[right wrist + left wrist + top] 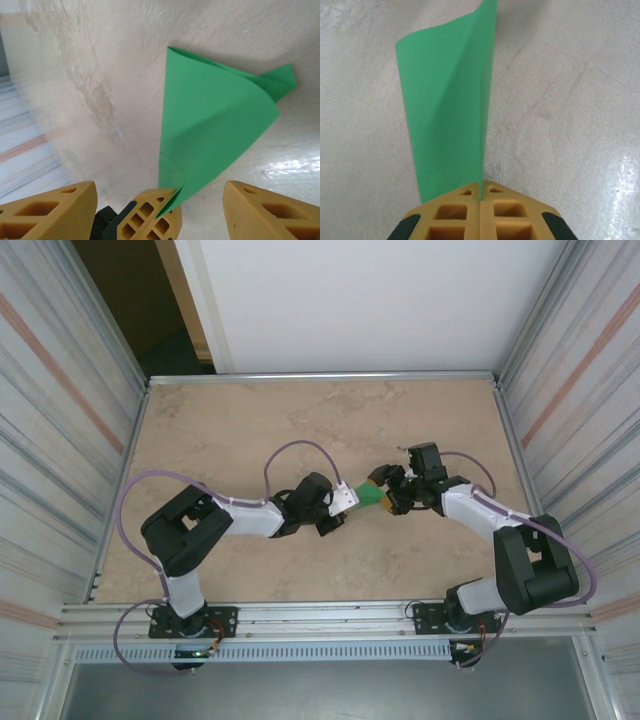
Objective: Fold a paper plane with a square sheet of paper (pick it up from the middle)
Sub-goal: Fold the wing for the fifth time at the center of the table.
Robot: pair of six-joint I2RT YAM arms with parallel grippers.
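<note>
The green sheet of paper (445,100) is folded along a centre crease into a tapering, dart-like shape and hangs above the table. My left gripper (481,187) is shut on its narrow end, with the sheet rising edge-on from between the pressed fingers. In the top view the paper (368,496) bridges the left gripper (345,498) and the right gripper (386,490) at mid-table. My right gripper (159,190) is open, its two fingers wide apart on either side of the paper (210,120) and of the left gripper's fingertips (150,215), touching neither.
The beige table (300,420) lies under both arms. Metal rails (320,377) border it, and ribbed walls (60,390) rise on either side. A white panel (380,300) stands behind the far edge.
</note>
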